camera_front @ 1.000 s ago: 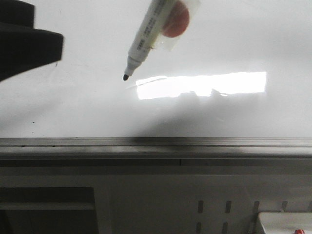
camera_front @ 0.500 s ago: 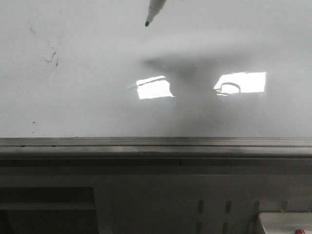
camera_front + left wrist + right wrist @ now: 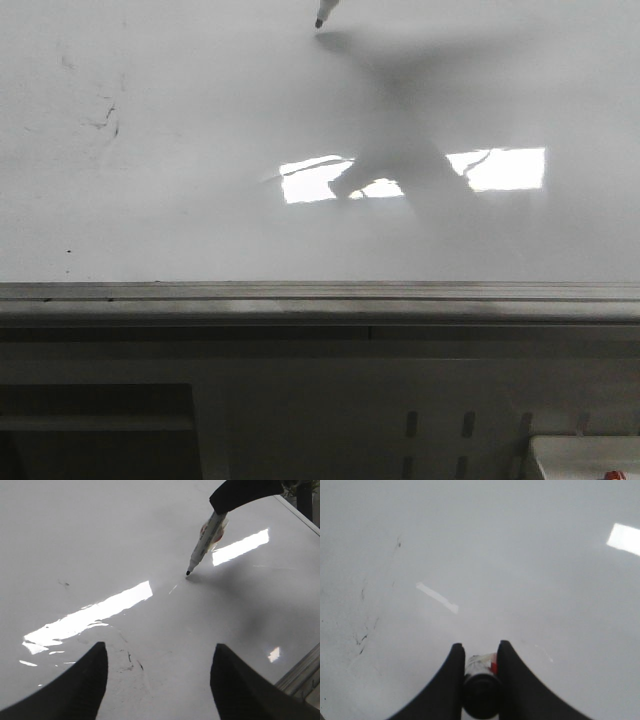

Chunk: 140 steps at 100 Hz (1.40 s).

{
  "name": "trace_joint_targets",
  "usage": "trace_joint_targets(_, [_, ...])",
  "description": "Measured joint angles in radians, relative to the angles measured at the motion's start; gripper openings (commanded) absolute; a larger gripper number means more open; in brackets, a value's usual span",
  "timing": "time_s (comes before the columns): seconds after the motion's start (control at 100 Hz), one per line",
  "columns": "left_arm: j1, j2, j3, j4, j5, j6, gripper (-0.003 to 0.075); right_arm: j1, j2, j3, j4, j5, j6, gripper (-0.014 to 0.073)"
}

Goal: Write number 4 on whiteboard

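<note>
Right gripper (image 3: 479,652) clamps marker (image 3: 204,542) — tip just short of whiteboard (image 3: 100,540) (unmarked there).

- Bright rectangular glare streaks the large glossy white whiteboard (image 3: 180,200) under dim overhead light.
- A soft grey shadow crosses that glare.
- Wrist views look slightly hazy.

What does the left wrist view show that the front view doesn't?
Only the left wrist view shows most of the marker, held from above by the right pincer, tip just short of the whiteboard, plus the open left pincer. Only the front view shows the slotted frame below. Both show the marker tip, faint smudges, bright reflections, and no 4 drawn yet.
</note>
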Motion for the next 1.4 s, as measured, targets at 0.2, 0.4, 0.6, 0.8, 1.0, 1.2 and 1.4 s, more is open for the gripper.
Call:
trace_joint_targets(0.2, [0.0,0.0,0.0,-0.002,0.0,0.0,0.0405,0.011,0.005,0.05,0.017,0.004,0.0,-0.0064])
trace_joint_targets(0.4, [0.0,0.0,0.0,-0.002,0.0,0.0,0.0405,0.038,0.005,0.097,0.044,-0.026,0.002,-0.0064])
trace_joint_targets(0.6, [0.0,0.0,0.0,-0.002,0.0,0.0,0.0405,-0.029,-0.044,0.104,0.059,0.032,0.002,-0.0064])
trace_joint_targets(0.8, [0.0,0.0,0.0,-0.002,0.0,0.0,0.0405,-0.096,-0.104,0.104,0.052,0.108,0.002,-0.0064])
trace_joint_targets(1.0, [0.0,0.0,0.0,-0.002,0.0,0.0,0.0405,-0.059,-0.104,0.056,0.052,0.134,0.002,-0.0064])
trace_joint_targets(1.2, [0.0,0.0,0.0,-0.002,0.0,0.0,0.0405,-0.048,-0.058,-0.022,0.052,0.119,0.001,-0.0064])
trace_joint_targets(1.4, [0.0,0.0,0.0,-0.002,0.001,0.0,0.0405,-0.048,-0.001,-0.029,0.054,0.152,0.001,-0.0064])
